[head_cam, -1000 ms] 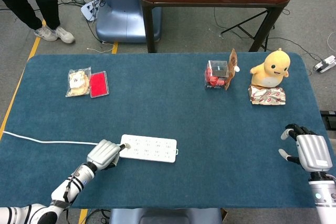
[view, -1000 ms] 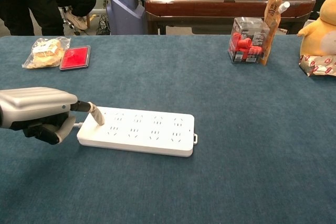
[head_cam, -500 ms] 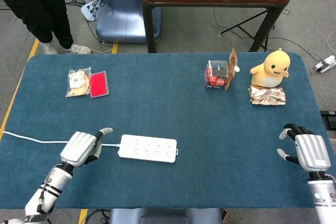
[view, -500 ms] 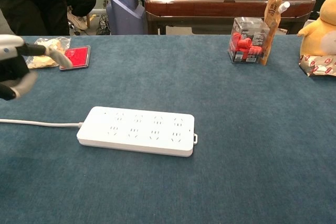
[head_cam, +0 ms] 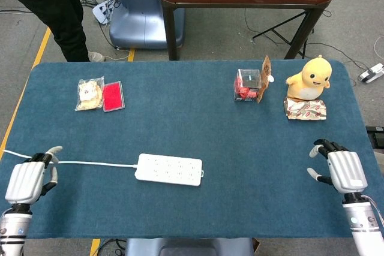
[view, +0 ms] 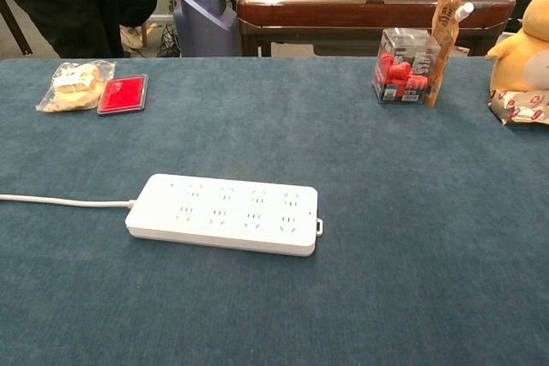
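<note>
A white power strip (head_cam: pixel 169 169) lies flat on the blue table (head_cam: pixel 192 118), front left of centre; the chest view shows it too (view: pixel 225 213). Its white cord (head_cam: pixel 96 163) runs left to the table edge. My left hand (head_cam: pixel 27 181) hangs at the table's front left edge, well left of the strip, holding nothing. The cord passes beneath its fingers, and I cannot tell whether they touch. At the front right edge my right hand (head_cam: pixel 339 169) is empty, its fingers loosely bent and apart. Neither hand shows in the chest view.
A bagged snack (head_cam: pixel 89 93) and a red flat case (head_cam: pixel 113 96) lie at the back left. A clear box of red pieces (head_cam: pixel 247 84), a brown pouch (head_cam: pixel 264 71) and a yellow plush duck (head_cam: pixel 309 78) on a packet stand at the back right. A person (head_cam: pixel 51 4) stands beyond the far left corner.
My left hand has drawn back from the power strip's left end, leftward along the cord to the table edge, and has left the chest view. The right hand shifted slightly left. The person stepped right.
</note>
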Robot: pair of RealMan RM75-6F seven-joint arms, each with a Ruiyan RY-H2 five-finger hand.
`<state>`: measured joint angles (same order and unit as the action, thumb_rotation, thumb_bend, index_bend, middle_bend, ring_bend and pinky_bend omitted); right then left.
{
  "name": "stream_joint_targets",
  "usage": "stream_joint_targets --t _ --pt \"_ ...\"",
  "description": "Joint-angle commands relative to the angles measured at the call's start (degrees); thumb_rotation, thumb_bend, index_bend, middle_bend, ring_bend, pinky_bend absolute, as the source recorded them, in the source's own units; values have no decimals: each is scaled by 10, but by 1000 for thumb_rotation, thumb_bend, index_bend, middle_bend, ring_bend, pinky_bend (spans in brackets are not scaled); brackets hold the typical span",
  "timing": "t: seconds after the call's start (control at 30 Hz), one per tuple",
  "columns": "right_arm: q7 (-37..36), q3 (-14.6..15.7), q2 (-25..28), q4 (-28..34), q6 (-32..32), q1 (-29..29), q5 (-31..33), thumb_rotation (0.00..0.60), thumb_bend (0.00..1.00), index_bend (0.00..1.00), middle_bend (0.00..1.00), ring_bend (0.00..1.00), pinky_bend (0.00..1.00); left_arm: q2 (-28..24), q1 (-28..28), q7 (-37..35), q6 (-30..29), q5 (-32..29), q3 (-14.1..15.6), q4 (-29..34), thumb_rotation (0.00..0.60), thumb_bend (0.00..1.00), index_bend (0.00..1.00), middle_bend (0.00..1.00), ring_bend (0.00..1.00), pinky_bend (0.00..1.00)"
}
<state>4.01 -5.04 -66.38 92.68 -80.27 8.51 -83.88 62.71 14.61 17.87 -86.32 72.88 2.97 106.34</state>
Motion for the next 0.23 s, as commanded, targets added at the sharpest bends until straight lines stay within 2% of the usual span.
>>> stream_joint_targets --t 0.03,0.23 --pt "-1 0 -1 0 -1 0 -1 600 129 487 329 336 492 -2 -22 10 -17 -6 6 -15 600 690 266 410 303 406" --pt "-4 2 -3 -1 -2 -1 0 600 129 487 329 336 492 -6 -53 -15 -26 -11 5 -20 600 690 267 410 303 406"
